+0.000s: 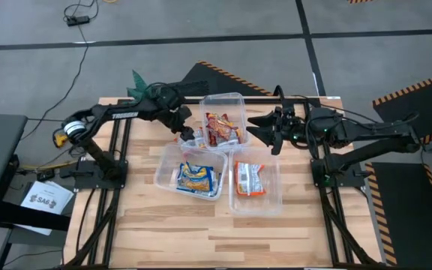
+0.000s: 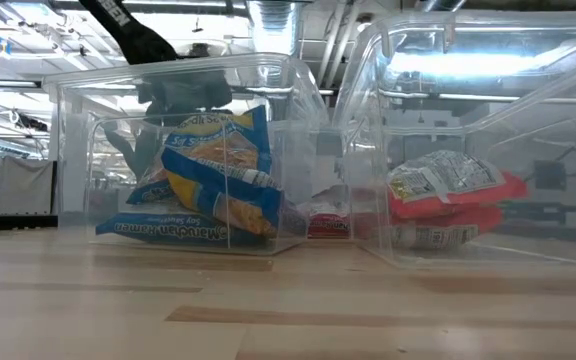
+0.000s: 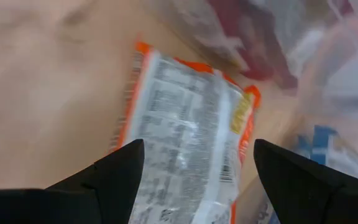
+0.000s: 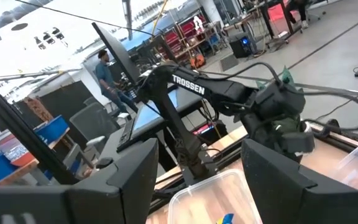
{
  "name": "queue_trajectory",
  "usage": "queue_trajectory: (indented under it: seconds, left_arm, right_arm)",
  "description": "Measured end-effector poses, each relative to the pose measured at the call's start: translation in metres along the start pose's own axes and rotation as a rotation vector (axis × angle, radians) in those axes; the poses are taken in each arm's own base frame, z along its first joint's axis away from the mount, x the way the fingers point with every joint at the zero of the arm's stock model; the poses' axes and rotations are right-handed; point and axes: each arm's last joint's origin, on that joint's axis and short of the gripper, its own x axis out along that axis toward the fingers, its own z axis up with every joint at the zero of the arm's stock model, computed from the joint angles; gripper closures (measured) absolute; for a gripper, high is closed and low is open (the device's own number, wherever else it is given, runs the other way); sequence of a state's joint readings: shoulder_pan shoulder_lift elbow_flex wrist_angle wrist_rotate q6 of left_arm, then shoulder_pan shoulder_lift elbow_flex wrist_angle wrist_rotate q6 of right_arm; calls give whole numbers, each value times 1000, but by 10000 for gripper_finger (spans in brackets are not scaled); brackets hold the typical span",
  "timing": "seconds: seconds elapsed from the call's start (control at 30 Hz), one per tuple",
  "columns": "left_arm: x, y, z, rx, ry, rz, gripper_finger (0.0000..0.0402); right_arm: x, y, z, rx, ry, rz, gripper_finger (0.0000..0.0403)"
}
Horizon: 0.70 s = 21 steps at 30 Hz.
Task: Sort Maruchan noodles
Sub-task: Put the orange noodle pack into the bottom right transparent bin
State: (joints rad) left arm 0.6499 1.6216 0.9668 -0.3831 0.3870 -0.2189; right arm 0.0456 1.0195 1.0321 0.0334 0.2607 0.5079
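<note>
1. Maruchan noodles lie sorted by colour in three clear plastic bins on the wooden table [image 1: 171, 225]. The far bin [image 1: 235, 101] holds the red packets [image 1: 220, 129]; the near-left bin [image 1: 165, 169] holds the blue-white-yellow packets [image 1: 197, 178]; the near-right bin [image 1: 272, 196] holds orange-white packets [image 1: 249, 178].
2. One more orange-white packet [image 3: 185, 143] lies loose on the bare wood, back side up, directly under the left gripper [image 3: 194, 165]. It sits just beside the wall of the far bin and close to a corner of the near-left bin.
3. That left gripper [image 1: 188, 135] hangs over the gap between those two bins, its fingers spread apart on either side of the loose packet and holding nothing.
4. The right gripper [image 1: 262, 129] hovers just beside the far bin's right wall, above the near-right bin's far edge, tilted up toward the room. Its fingers stand apart and empty.
5. The three bins crowd together in the middle of the table, walls nearly touching. Open wood runs along the near edge and down both sides.
6. The bins are thin, glossy and see-through, with rounded corners and flared rims. The packets are flat, crinkled plastic rectangles; in the low view the blue ones lean in a loose heap and the orange ones are stacked flat.
</note>
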Motion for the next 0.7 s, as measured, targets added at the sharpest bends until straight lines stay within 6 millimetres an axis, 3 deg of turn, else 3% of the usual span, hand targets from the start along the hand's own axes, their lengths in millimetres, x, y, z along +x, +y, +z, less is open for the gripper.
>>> queue_trajectory:
  seconds: [0.13,0.4,0.53,0.7]
  left_arm:
    - [7,-4,-2,87,21,-11,113]
    - [9,-4,-4,187,19,178,127]
    - [10,-7,-7,265,35,222,186]
    - [12,-12,-8,323,44,211,308]
  right_arm:
    - [0,0,0,0,0,-1,150]
    - [0,0,0,-1,-1,-2,150]
    - [0,0,0,-1,-1,-1,150]
    - [0,0,0,-3,-2,-1,150]
